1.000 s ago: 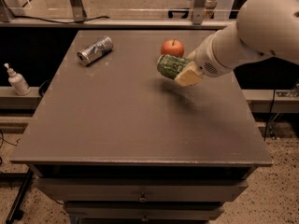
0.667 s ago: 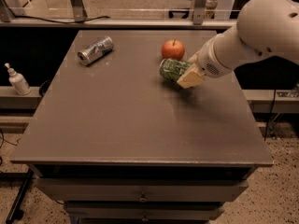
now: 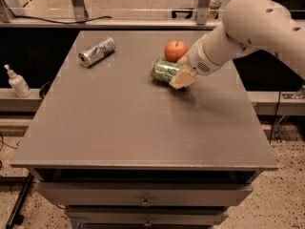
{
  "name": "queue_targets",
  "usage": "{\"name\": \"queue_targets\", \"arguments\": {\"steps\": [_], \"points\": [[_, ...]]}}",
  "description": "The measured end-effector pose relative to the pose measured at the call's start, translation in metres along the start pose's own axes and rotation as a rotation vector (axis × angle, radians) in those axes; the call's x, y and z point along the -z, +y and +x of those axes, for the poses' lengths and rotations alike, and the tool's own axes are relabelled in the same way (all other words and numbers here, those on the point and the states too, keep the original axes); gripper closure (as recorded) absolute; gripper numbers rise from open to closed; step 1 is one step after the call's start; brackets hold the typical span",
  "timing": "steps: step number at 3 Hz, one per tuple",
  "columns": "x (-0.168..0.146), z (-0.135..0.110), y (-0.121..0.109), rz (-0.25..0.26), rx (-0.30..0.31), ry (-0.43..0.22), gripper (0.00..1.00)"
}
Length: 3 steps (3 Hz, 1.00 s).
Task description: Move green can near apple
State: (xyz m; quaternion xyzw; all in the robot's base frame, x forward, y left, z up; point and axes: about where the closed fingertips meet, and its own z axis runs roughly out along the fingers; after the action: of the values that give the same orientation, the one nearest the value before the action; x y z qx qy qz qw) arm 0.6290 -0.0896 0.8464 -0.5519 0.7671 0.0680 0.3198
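The green can [image 3: 163, 71] lies on its side on the grey table [image 3: 119, 123], just in front and to the left of the red-orange apple [image 3: 175, 50]. My gripper [image 3: 181, 76] is at the can's right end, with a tan fingertip [image 3: 182, 80] against it, and looks shut on the can. The white arm reaches in from the upper right and hides the can's right end.
A silver-grey can [image 3: 97, 51] lies on its side at the table's back left. A white pump bottle [image 3: 18, 82] stands on a ledge left of the table. Drawers run under the table's front edge.
The gripper and the green can have shifted a little to the left and toward the front, staying close to the apple.
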Motion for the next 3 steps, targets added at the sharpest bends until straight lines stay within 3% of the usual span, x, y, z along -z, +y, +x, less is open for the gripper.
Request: {"name": "queue_targets", "arguments": {"steps": [1, 3], "points": [[-0.0006, -0.0019, -0.0009, -0.005, 0.004, 0.001, 0.82], [-0.0031, -0.0037, -0.0035, -0.013, 0.014, 0.011, 0.36]]}}
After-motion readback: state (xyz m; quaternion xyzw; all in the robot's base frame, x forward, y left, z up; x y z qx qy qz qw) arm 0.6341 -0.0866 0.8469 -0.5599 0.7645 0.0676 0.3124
